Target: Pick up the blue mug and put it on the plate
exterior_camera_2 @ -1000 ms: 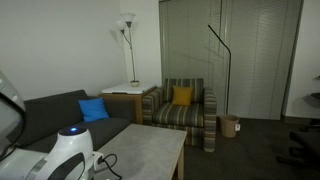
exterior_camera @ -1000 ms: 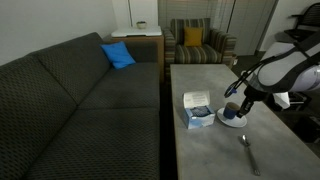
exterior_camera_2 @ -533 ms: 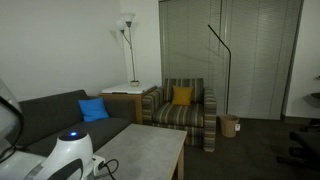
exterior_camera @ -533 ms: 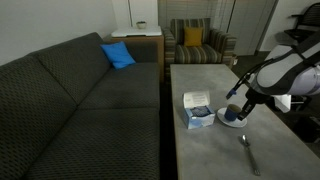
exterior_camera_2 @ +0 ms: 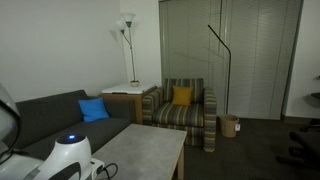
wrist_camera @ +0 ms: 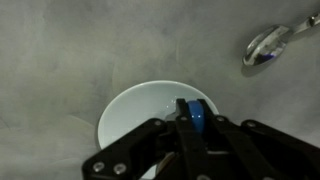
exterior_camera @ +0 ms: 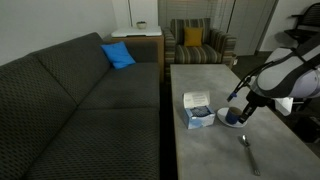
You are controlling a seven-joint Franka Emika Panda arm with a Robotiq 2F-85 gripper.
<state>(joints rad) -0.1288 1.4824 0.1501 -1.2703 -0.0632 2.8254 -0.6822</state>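
In the wrist view my gripper (wrist_camera: 194, 135) is shut on the blue mug (wrist_camera: 193, 115), gripping its wall between the two fingers. The mug sits on or just above the white plate (wrist_camera: 128, 112); I cannot tell whether it touches. Most of the mug is hidden by the fingers. In an exterior view the gripper (exterior_camera: 237, 108) hangs over the plate (exterior_camera: 226, 121) on the grey table, right of the white-and-blue box (exterior_camera: 197, 108). The mug and plate are out of sight in the exterior view that faces the armchair.
A metal spoon (wrist_camera: 270, 45) lies on the table beyond the plate and also shows in an exterior view (exterior_camera: 247, 150). A dark sofa (exterior_camera: 90, 100) runs along the table's side. A striped armchair (exterior_camera_2: 185, 108) stands past the table's far end.
The arm has shifted slightly over the plate. The mug stays in the gripper. Nothing else has moved.
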